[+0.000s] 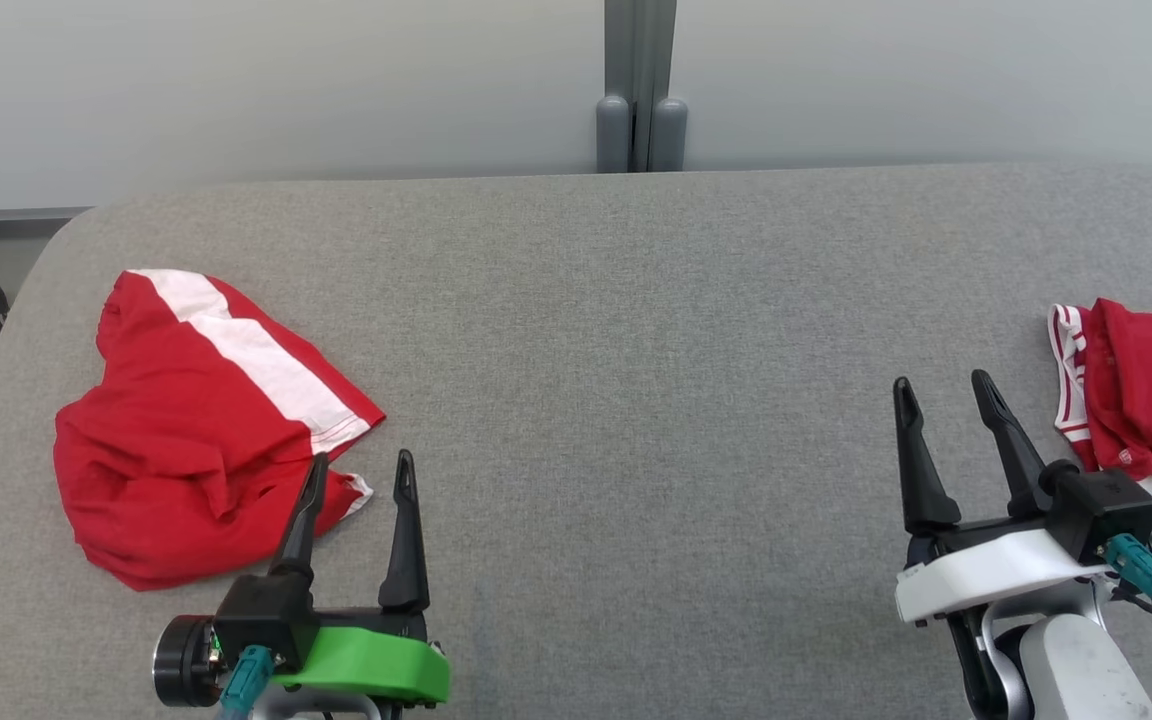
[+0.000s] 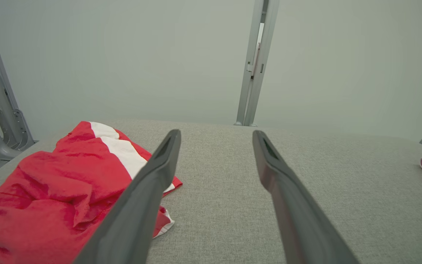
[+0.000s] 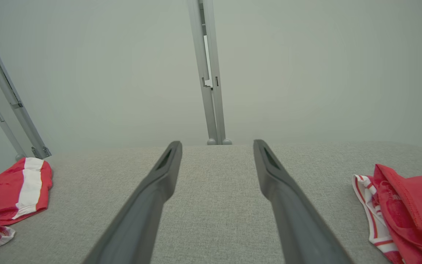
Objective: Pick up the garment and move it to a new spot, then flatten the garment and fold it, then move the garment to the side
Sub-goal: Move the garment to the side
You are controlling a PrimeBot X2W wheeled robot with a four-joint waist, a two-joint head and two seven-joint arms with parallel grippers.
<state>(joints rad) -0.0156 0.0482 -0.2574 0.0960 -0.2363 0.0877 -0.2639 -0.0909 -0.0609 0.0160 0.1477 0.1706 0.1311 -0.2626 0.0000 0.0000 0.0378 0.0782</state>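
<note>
Garment (image 1: 186, 440): bright red w/ one broad white band. 2nd garment (image 1: 1151, 400), rt side: red, red-&-white striped trim. Bench (image 1: 636, 330): heathered mid-grey fabric. Left gripper (image 1: 361, 460): black, green base. Right gripper (image 1: 941, 382): black, white base. Wall (image 1: 236, 90): pale grey-green.

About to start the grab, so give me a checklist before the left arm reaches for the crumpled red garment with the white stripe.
Left gripper open, empty: ok.
Right gripper open, empty: ok.
Crumpled red white-striped garment on the grey fabric table, beside the left gripper: ok.
Garment flat: not ok, bunched.
Left finger touching cloth: no.
Second red garment, striped trim, apart at right: ok.
</note>
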